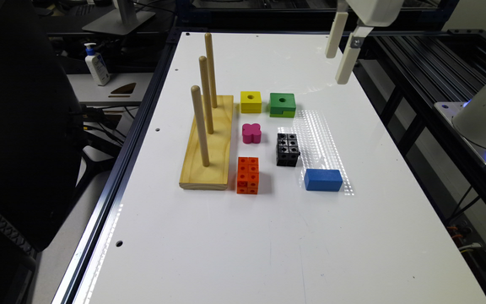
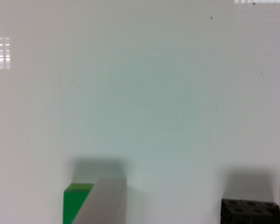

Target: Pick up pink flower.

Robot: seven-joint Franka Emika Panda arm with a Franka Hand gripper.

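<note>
The pink flower (image 1: 251, 133) is a small magenta clover-shaped block lying flat on the white table (image 1: 268, 236), between the wooden peg board and the black studded block. My gripper (image 1: 336, 67) hangs high above the table's far end, toward the exterior view's right, well away from the flower and beyond the green block. In the wrist view my gripper (image 2: 196, 184) is open with bare white table between the fingers and nothing held.
A wooden base with three upright pegs (image 1: 207, 139) stands beside the flower. Around it lie a yellow cube (image 1: 251, 101), a green block (image 1: 282, 104) (image 2: 74, 200), a black studded block (image 1: 287, 149) (image 2: 249, 212), an orange studded block (image 1: 247, 175) and a blue block (image 1: 323, 180).
</note>
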